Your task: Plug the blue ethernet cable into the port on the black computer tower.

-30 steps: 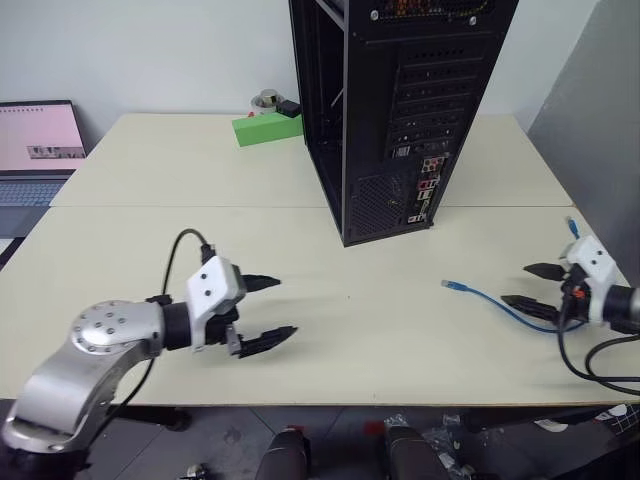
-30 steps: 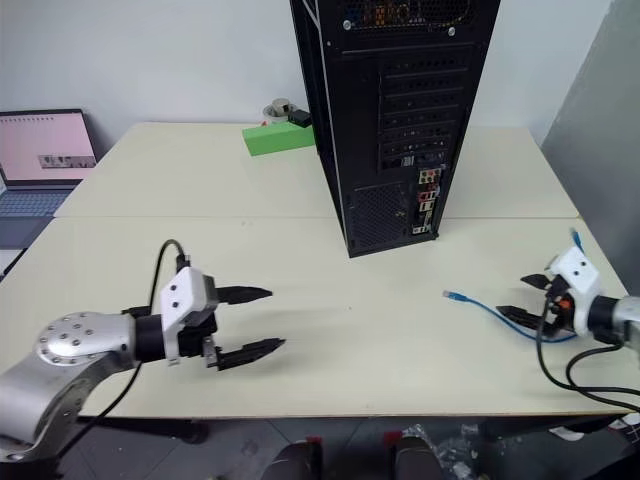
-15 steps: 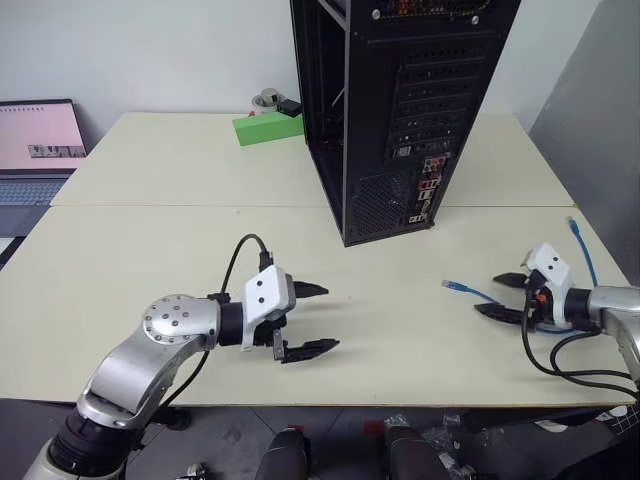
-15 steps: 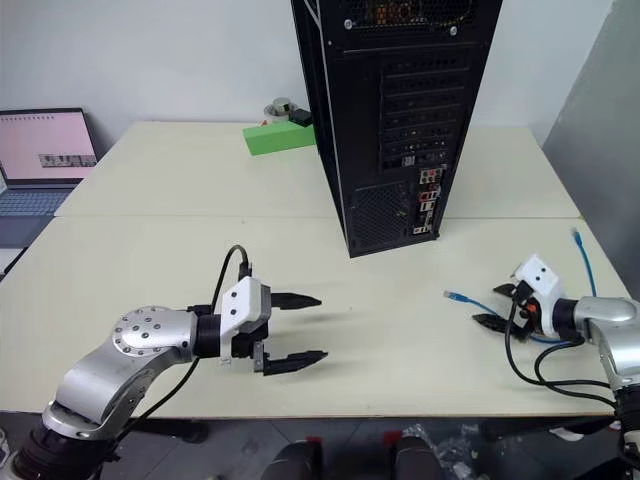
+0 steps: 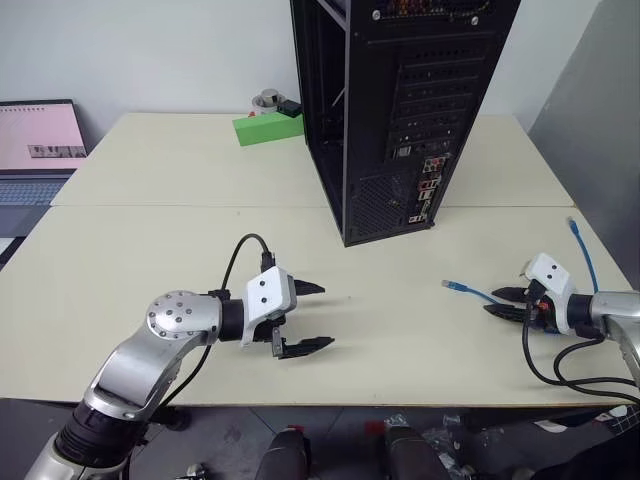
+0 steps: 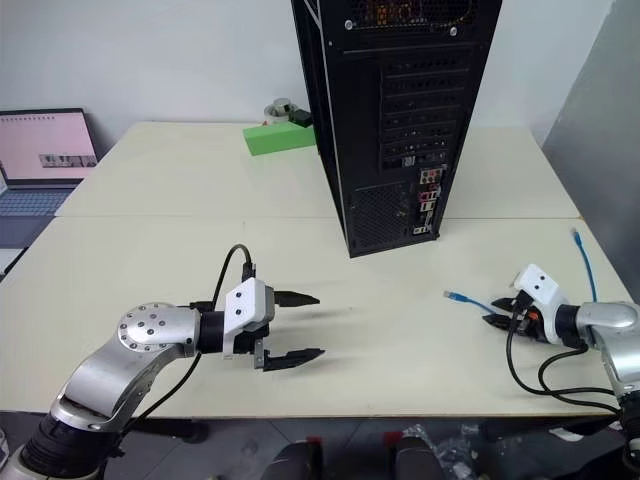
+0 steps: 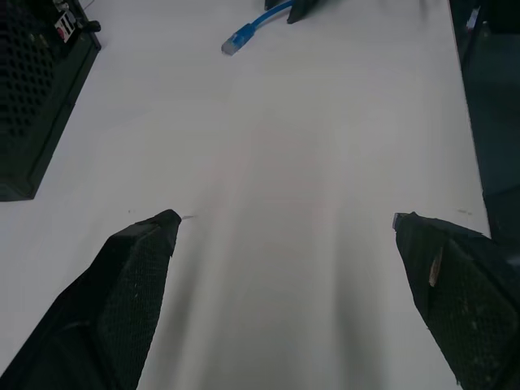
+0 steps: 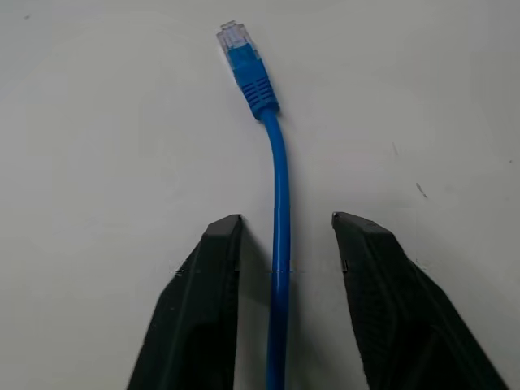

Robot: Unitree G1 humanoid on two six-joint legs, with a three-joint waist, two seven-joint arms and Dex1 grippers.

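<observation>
cream table [image 5: 150, 200] ahead; blue ethernet cable [image 8: 280, 203] lies near its right edge, between my right tool [image 8: 280, 236] fingers, a gap showing each side. i'd pinch nearer the plug. left tool [image 5: 305, 318] gapes empty.

A pale cream table [image 5: 180, 240] stands against a plain white wall [image 5: 150, 50], grey panel [image 5: 600, 130] alongside.
</observation>
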